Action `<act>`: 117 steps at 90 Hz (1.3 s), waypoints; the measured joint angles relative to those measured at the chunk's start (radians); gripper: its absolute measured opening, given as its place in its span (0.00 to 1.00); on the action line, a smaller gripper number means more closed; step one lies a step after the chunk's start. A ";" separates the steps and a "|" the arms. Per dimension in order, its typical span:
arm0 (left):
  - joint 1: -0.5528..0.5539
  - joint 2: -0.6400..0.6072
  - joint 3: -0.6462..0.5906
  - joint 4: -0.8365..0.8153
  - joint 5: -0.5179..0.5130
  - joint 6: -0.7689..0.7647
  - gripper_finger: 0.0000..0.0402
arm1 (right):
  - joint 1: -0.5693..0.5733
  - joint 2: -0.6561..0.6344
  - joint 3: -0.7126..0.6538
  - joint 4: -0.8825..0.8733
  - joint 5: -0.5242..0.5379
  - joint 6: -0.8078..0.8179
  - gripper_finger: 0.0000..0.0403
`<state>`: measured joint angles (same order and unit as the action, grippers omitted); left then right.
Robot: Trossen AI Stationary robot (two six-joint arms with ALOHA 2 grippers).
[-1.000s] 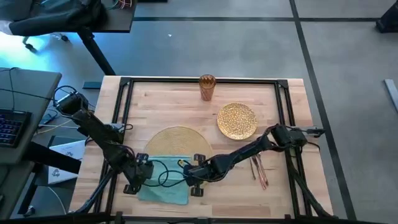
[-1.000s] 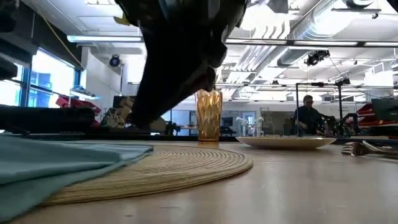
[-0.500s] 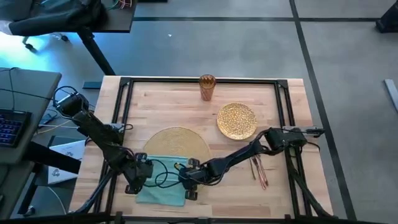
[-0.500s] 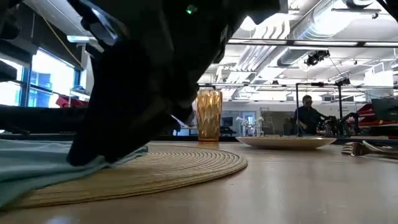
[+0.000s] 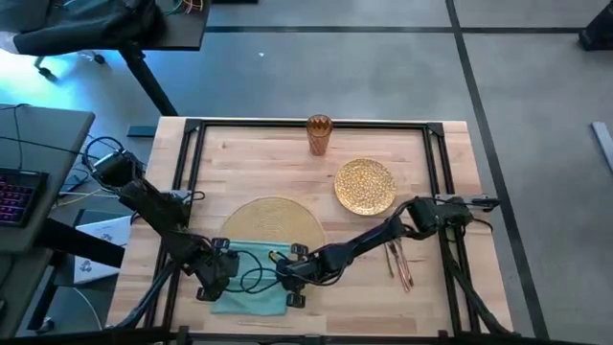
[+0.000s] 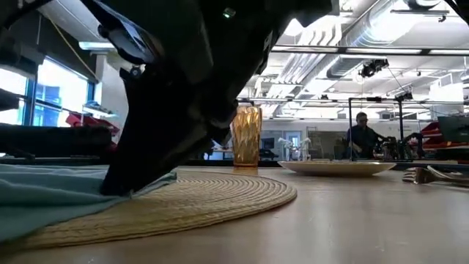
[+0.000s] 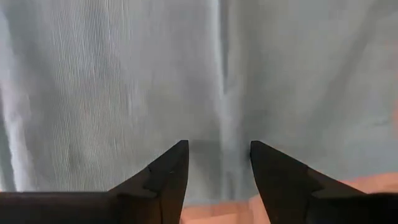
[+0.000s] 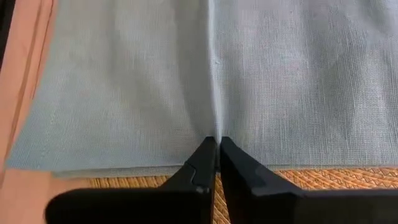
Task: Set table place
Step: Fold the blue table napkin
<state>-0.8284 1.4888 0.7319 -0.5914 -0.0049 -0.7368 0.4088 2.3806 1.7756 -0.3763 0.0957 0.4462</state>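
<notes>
The teal napkin [image 5: 251, 293] lies flat near the table's near edge, its far part resting on the round woven placemat [image 5: 274, 220]. My right gripper [image 8: 214, 144] is shut on the napkin's right edge. My left gripper [image 7: 219, 149] stands open, fingers pointing down, over the napkin's left part [image 7: 124, 81]; whether its tips touch the cloth, I cannot tell. The glittery gold plate [image 5: 365, 185], the amber cup [image 5: 319, 134] and the cutlery [image 5: 400, 264] rest on the table [image 5: 239, 158], away from both grippers. My right gripper pinches a small raised fold of the napkin [image 8: 213, 127] between its two fingertips, at the cloth's right edge where it lies over the placemat. The fingers slant down from the table's right side [image 6: 124, 183]. The napkin stays spread on the table, with a crease running away from the tips.
The plate lies to the right of the placemat's far side, the cup at the far edge, and the cutlery right of the placemat near my right arm. The black rail frame [image 5: 196, 125] runs round the tabletop. A grey desk with a keyboard [image 5: 19, 196] stands off to the left.
My right gripper has gone a little toward the table's left edge and come down onto the napkin's right edge. My left gripper has shifted slightly toward the near edge. The napkin stays flat in about the same place.
</notes>
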 joint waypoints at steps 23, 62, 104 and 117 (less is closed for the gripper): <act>-0.019 -0.077 0.000 -0.077 0.171 -0.126 0.36 | 0.002 0.000 0.000 -0.001 -0.025 -0.001 0.00; -0.037 -0.036 -0.069 0.081 0.014 -0.211 0.25 | 0.002 0.000 -0.002 0.001 -0.026 -0.001 0.00; -0.050 -0.003 -0.029 0.036 0.020 -0.091 0.02 | 0.002 -0.030 -0.006 -0.028 0.011 0.000 0.00; -0.051 -0.029 0.068 -0.153 0.005 -0.088 0.00 | 0.002 -0.097 -0.009 -0.089 0.035 0.013 0.00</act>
<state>-0.8795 1.4597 0.8002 -0.7445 -0.0003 -0.8246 0.4107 2.2833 1.7668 -0.4652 0.1303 0.4595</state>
